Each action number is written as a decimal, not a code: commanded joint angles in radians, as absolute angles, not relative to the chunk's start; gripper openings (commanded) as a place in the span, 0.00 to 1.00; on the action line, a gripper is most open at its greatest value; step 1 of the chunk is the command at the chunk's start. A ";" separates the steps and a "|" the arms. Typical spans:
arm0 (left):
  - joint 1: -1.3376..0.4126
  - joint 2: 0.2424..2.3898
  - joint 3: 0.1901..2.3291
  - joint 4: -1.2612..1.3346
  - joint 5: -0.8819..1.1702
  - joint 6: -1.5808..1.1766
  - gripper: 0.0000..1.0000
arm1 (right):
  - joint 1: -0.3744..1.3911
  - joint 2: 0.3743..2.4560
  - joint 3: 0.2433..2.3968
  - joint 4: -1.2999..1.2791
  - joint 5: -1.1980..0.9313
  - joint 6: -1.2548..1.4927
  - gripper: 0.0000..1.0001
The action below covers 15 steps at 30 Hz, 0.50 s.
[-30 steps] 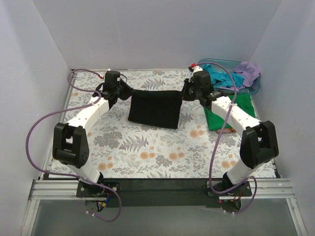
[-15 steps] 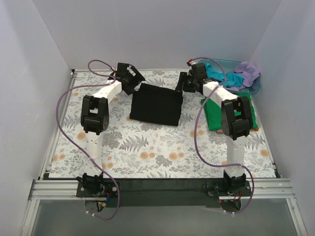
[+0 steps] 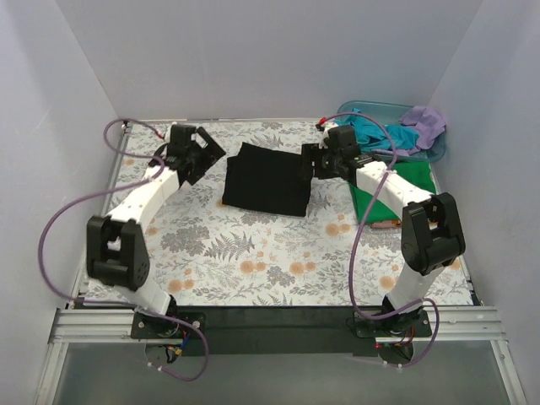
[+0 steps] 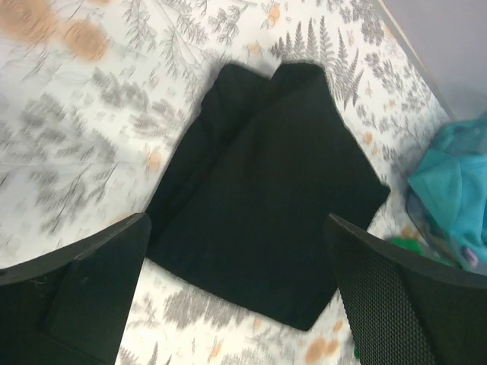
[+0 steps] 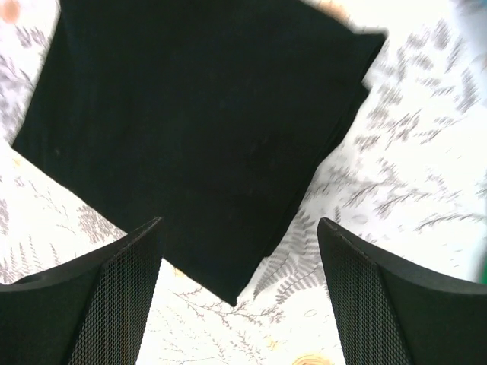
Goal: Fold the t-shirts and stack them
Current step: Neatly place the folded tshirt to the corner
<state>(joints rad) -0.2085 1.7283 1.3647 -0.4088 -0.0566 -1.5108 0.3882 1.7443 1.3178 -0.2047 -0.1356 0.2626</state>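
The black t-shirt (image 3: 266,179) lies folded into a rectangle on the floral table cover, free of both grippers. My left gripper (image 3: 205,154) hovers open just off its left edge. In the left wrist view the gripper (image 4: 237,220) has its fingers spread above the black t-shirt (image 4: 266,205). My right gripper (image 3: 312,160) is open at the shirt's right edge. The right wrist view has this gripper (image 5: 240,224) wide apart over the shirt's (image 5: 198,114) corner. A folded green t-shirt (image 3: 371,209) lies at the right, partly under the right arm.
A translucent blue tub (image 3: 384,108) stands at the back right corner, with a teal t-shirt (image 3: 371,131) and a lilac one (image 3: 426,125) spilling from it. The teal cloth (image 4: 449,175) also shows in the left wrist view. White walls enclose the table on three sides.
Both grippers were shut on the black t-shirt's far corners and have opened and let go. The shirt now lies flat, and both grippers have drawn back to its sides.
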 commanded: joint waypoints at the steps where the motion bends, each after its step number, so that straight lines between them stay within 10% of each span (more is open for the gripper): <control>1: -0.207 1.470 1.086 -0.443 -0.109 -1.540 0.98 | 0.416 1.753 1.255 -0.186 -0.060 0.299 0.86; 15: -0.207 0.844 0.549 -0.577 -0.094 -1.761 0.98 | 0.488 1.988 1.325 -0.175 0.032 0.376 0.72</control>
<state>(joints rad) -0.2085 0.8692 0.5491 -0.5343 -0.0895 -1.7294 0.4675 1.9366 1.2720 -0.2031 0.0044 0.3496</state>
